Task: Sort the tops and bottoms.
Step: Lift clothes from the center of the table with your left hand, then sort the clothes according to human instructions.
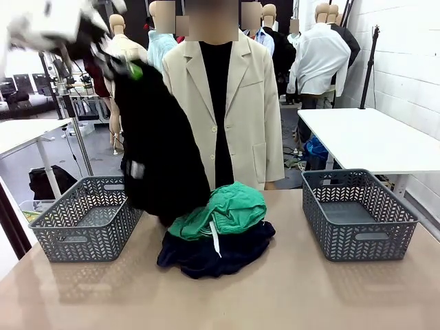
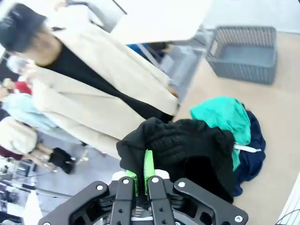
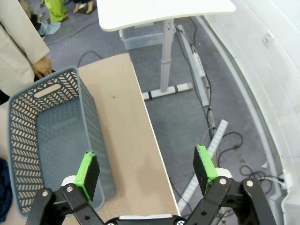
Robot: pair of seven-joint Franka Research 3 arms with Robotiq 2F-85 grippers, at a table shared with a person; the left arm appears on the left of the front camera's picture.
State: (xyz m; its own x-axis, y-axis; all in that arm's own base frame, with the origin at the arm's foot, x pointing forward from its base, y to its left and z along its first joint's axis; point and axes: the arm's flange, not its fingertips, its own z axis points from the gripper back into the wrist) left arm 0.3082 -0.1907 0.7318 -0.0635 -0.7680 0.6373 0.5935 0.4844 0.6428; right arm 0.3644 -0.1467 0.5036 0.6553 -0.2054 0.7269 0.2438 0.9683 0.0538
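Your left gripper (image 1: 134,70) is clenched on the top edge of the black garment (image 1: 161,151) and holds it high, so the cloth hangs free of the pile and, as I judge it, can swing over the left basket (image 1: 86,227) just beside it. Its long axis slants from upper left down to lower right, with the small white label low on its left edge and the hem reaching the green garment (image 1: 230,206), which lies on the navy clothes (image 1: 220,254) at mid-table. Your right gripper (image 3: 145,171) hovers by the right basket (image 3: 93,126) with its fingers spread wide and empty, out of the way
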